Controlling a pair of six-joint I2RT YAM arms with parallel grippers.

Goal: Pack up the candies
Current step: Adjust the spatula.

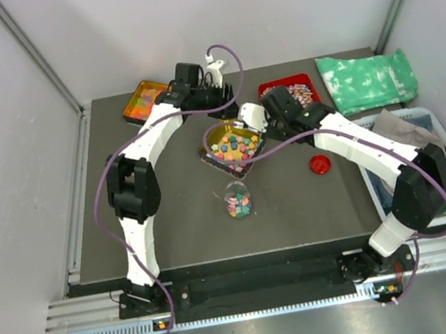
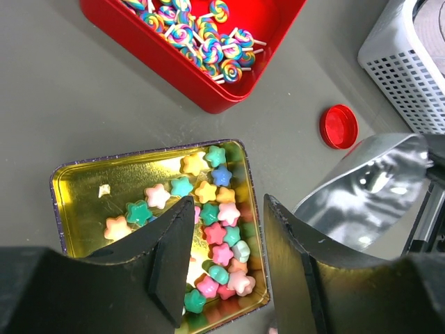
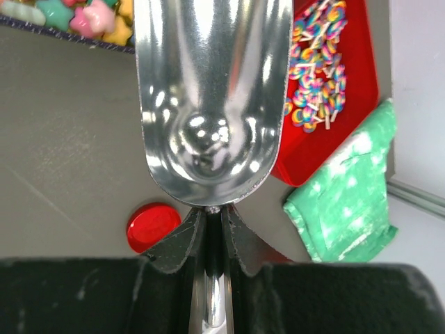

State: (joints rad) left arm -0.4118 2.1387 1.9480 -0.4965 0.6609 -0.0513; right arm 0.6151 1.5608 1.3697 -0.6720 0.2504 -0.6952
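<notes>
While right gripper (image 3: 211, 226) clamps shiny metal scoop (image 3: 208, 104), left gripper (image 2: 229, 205) spread, we judge pastel star-shaped candies (image 2: 206, 191) light, loose; scoop them.

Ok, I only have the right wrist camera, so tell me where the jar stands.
Observer: The jar stands just on the robot's side of the gold tray.
Operator: My right hand grips the scoop. Report the left hand.
Observer: The left hand is open and empty, pointed at the gold tray.
Operator: Now tell me what's in the jar.
Observer: Mixed-colour candies lie in it.
</notes>
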